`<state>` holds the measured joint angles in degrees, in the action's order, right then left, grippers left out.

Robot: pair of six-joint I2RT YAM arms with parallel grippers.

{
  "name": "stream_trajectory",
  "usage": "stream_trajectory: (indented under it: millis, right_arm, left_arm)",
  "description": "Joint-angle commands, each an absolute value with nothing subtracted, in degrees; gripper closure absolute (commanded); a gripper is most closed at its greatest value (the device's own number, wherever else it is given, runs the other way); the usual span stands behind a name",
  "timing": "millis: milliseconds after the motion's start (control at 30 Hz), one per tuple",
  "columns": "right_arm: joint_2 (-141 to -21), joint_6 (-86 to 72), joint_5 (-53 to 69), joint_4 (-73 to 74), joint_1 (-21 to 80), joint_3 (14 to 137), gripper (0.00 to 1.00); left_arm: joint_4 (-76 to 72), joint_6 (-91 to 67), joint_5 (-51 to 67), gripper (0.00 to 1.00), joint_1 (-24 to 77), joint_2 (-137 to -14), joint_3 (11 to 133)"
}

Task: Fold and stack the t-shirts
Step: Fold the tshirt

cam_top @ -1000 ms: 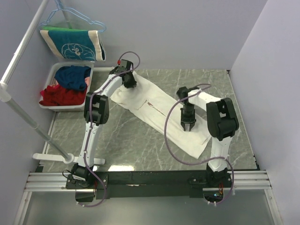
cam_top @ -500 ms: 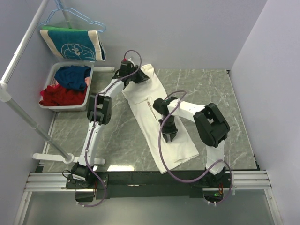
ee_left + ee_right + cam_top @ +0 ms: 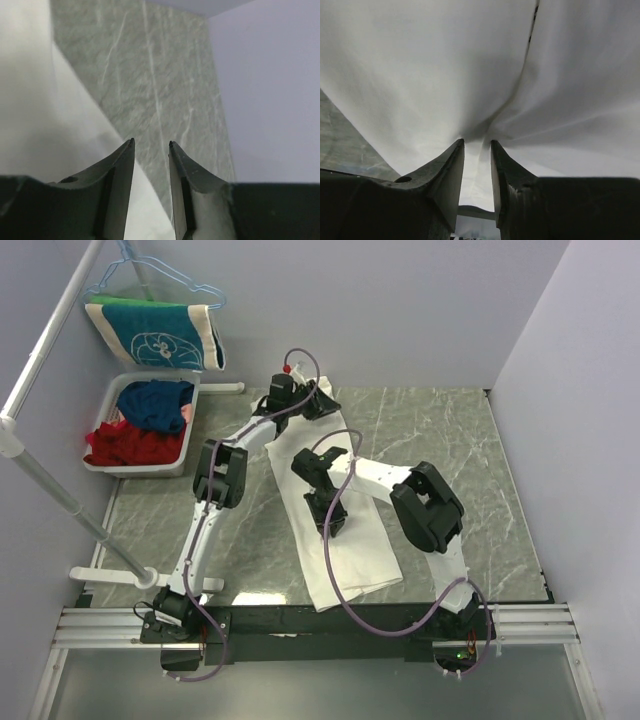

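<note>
A cream-white t-shirt (image 3: 352, 562), folded into a long strip with its plain side up, lies on the marble table from the far middle to the near edge. My left gripper (image 3: 318, 403) is open above its far end. In the left wrist view the cloth (image 3: 30, 100) lies beyond the fingers of that gripper (image 3: 151, 143). My right gripper (image 3: 333, 525) is down on the middle of the strip. In the right wrist view the cloth (image 3: 420, 60) bunches into folds between the tips of that gripper (image 3: 476, 141). The print is hidden.
A white basket (image 3: 135, 470) with red and blue clothes stands at the far left. A teal printed cloth (image 3: 150, 335) hangs on a hanger above it. A white rail (image 3: 50, 490) slants along the left. Bare marble table (image 3: 460, 450) lies right of the shirt.
Both grippers have swung the shirt round. The left gripper moved right along the far edge, the right moved left, and the strip turned from a diagonal to nearly straight front-to-back.
</note>
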<state>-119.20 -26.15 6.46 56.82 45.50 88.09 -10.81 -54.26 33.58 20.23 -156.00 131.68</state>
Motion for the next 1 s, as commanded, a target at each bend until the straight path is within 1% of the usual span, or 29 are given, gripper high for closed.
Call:
stream_trajectory:
  millis: [0,67,133,167,200,267,333,433,533,567,700,767,867,967]
  right_arm:
    - [-116.3,-26.3,1.7,55.5,45.7,90.2,0.65]
    - [-114.2,-26.0,0.1,56.1,45.7,90.4,0.64]
    - [-113.1,-25.6,-4.6,56.6,45.6,90.4,0.62]
    - [-112.5,-25.3,-6.0,56.5,45.6,90.4,0.61]
    - [-112.3,-24.8,-7.5,56.2,45.4,90.2,0.6]
    - [-113.0,-24.2,-8.9,55.3,45.3,89.7,0.45]
    - [-114.4,-23.1,-10.2,53.7,45.1,89.6,0.34]
    - [-116.6,-21.2,-9.8,50.5,45.0,89.7,0.28]
    - [-119.5,-19.7,-9.0,48.8,44.9,90.7,0.27]
    - [-120.1,-19.4,-8.3,48.6,45.0,90.9,0.27]
    - [-121.6,-18.7,-4.8,46.9,44.9,90.1,0.27]
    - [-122.5,-19.5,-3.8,46.7,45.0,90.0,0.29]
    - [-124.4,-23.5,-0.7,46.3,44.9,91.0,0.33]
    - [-128.7,-28.5,4.0,46.6,45.1,96.6,0.36]
  left_arm:
    - [-8.2,-44.5,29.8,0.61,20.3,-144.0,123.9]
    - [-2.4,-40.4,24.5,0.61,20.1,-138.8,121.4]
    - [1.9,-37.8,20.7,0.62,19.9,-135.2,120.9]
    - [7.1,-35.7,18.6,0.64,19.9,-134.0,120.9]
    - [9.0,-34.8,16.7,0.65,20.0,-131.9,120.6]
    - [12.7,-32.2,11.1,0.67,20.0,-129.9,118.8]
    - [17.7,-30.9,6.0,0.7,20.0,-126.9,117.3]
    - [22.3,-30.1,1.2,0.74,20.0,-123.0,113.6]
    - [23.5,-30.3,0.2,0.77,20.0,-118.1,107.9]
    - [23.1,-30.6,0.2,0.77,20.0,-116.6,104.3]
    - [21.2,-32.3,0.2,0.76,20.0,-108.2,95.4]
    - [22.0,-33.0,0.2,0.77,20.0,-106.0,92.0]
    - [24.6,-34.3,-3.2,0.78,20.0,-101.9,88.7]
    - [26.8,-35.8,-7.3,0.78,20.0,-97.3,85.3]
